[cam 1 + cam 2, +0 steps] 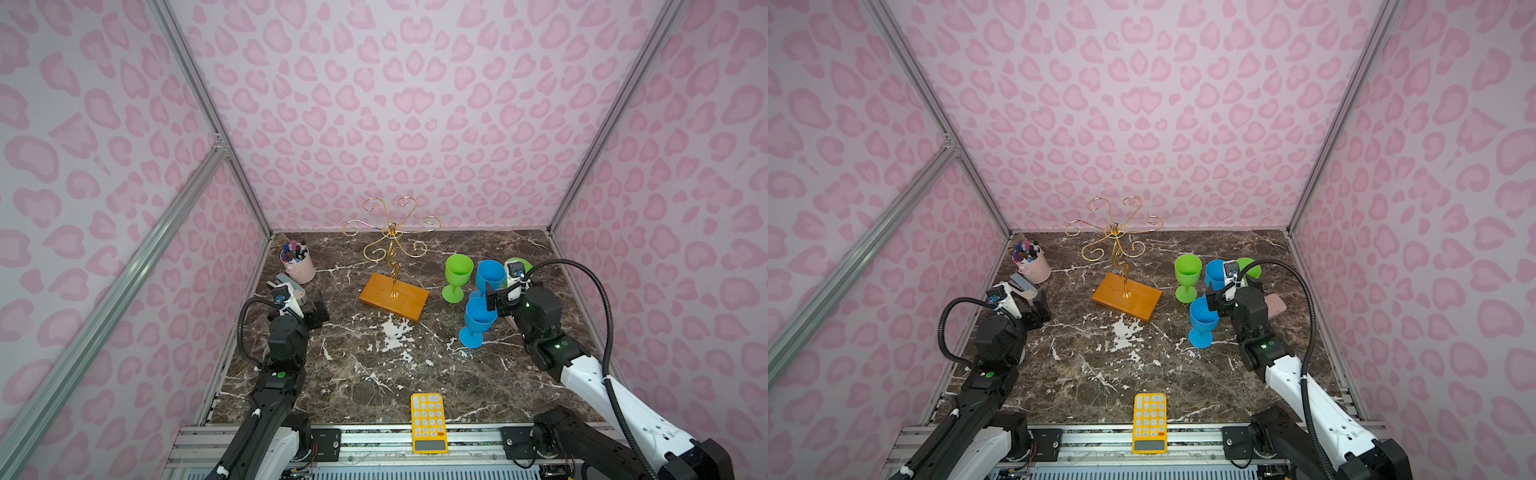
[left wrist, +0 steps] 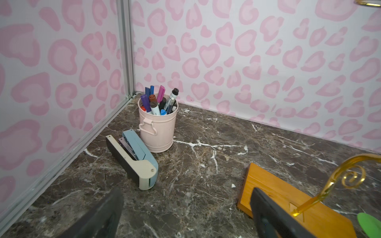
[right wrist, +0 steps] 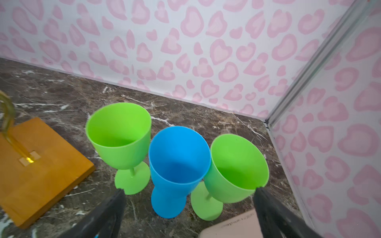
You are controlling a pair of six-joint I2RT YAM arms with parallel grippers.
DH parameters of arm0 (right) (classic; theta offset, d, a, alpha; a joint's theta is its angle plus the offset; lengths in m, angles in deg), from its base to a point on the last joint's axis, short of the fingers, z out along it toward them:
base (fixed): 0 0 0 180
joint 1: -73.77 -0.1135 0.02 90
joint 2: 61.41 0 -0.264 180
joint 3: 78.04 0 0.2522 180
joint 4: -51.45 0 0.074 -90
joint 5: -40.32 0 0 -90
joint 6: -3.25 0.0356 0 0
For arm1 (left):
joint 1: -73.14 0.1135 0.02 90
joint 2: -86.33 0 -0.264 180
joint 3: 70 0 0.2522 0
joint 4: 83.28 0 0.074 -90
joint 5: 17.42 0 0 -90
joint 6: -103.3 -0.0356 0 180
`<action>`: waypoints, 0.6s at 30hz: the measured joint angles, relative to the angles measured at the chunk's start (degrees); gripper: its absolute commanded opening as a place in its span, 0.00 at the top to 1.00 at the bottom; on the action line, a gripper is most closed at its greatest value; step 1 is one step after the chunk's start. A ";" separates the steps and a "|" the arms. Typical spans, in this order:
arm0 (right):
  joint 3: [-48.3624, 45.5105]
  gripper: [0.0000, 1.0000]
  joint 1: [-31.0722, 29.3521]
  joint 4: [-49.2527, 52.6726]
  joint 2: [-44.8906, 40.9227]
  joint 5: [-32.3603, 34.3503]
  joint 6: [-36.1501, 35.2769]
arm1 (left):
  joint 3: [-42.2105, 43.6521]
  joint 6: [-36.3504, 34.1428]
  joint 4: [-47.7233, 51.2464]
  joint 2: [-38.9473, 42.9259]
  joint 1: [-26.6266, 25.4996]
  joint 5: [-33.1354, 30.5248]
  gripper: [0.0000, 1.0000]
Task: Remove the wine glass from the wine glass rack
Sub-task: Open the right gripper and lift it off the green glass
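While the wine glass rack (image 1: 382,297) stands at the middle rear of the marble table (image 1: 374,374), 4 wine glasses stand upright to its right: a green wine glass (image 3: 119,136), a rear blue wine glass (image 3: 179,160), a far green wine glass (image 3: 237,164) and a nearer blue wine glass (image 1: 480,322). Just beside that last one, the right gripper (image 3: 189,190) has its jaws spread wide, holding nothing. The left gripper (image 2: 186,190), likewise wide and empty, hangs near a stapler (image 2: 134,158).

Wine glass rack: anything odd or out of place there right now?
The wine glass rack stands upright, its arms bare. Odd elsewhere: the stapler lies sprung open, and the calculator hangs over the front edge of the table.
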 measured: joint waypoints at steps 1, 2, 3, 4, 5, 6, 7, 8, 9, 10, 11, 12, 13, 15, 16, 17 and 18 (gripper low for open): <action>-1.36 0.01 0.66 -1.46 0.13 0.74 0.04 | 0.94 -0.28 -1.38 -0.79 -0.09 -0.57 0.03; -3.02 0.01 1.16 -3.72 0.33 1.49 0.22 | 2.19 -0.74 -3.21 -1.97 -0.09 -1.03 0.03; -4.87 0.01 1.42 -5.97 0.55 2.21 0.33 | 3.21 -1.40 -4.66 -3.10 -0.09 -1.46 0.03; -6.62 0.01 1.64 -8.57 0.83 2.47 0.63 | 4.11 -1.68 -6.08 -4.28 -0.07 -1.84 0.03; -8.52 0.01 1.97 -11.47 1.29 3.39 0.37 | 5.14 -1.90 -7.78 -5.64 -0.07 -2.21 0.03; -10.47 0.01 2.54 -14.16 2.10 3.89 0.48 | 6.19 -2.36 -9.73 -7.02 -0.07 -2.29 0.03; -12.00 0.01 3.21 -16.94 3.10 4.31 0.85 | 7.06 -2.91 -11.67 -8.37 -0.07 -2.34 0.03; -13.22 0.01 4.00 -20.72 4.39 4.61 1.55 | 7.82 -3.28 -13.49 -9.90 -0.07 -2.34 0.03; -14.19 0.01 4.79 -24.59 6.03 5.03 1.55 | 8.41 -3.82 -15.69 -11.54 -0.04 -2.34 0.03; -14.95 0.01 5.14 -27.56 7.32 5.60 1.92 | 8.74 -4.42 -17.59 -13.20 0.00 -2.27 0.03; -15.72 0.01 5.44 -31.26 8.98 5.66 2.19 | 8.90 -4.85 -19.98 -15.32 0.09 -2.25 0.03; -16.44 0.01 5.51 -34.40 10.25 5.51 2.21 | 8.92 -5.55 -22.05 -17.44 0.09 -2.21 0.03; -17.00 0.01 5.51 -35.58 11.32 5.22 1.90 | 8.87 -6.12 -23.50 -19.10 0.11 -2.19 0.03; -18.14 0.01 5.64 -35.65 13.35 3.93 1.33 | 8.17 -7.26 -26.01 -22.29 0.31 -1.73 0.03; -18.62 0.01 5.64 -35.76 13.64 3.37 0.79 | 7.45 -7.82 -26.88 -23.61 0.44 -1.46 0.03; -18.97 0.01 5.64 -36.24 13.70 3.06 0.72 | 6.95 -8.33 -27.87 -24.44 0.46 -1.29 0.03; -19.32 0.01 5.64 -37.22 13.75 2.75 0.48 | 6.54 -9.11 -29.14 -25.22 0.46 -1.18 0.03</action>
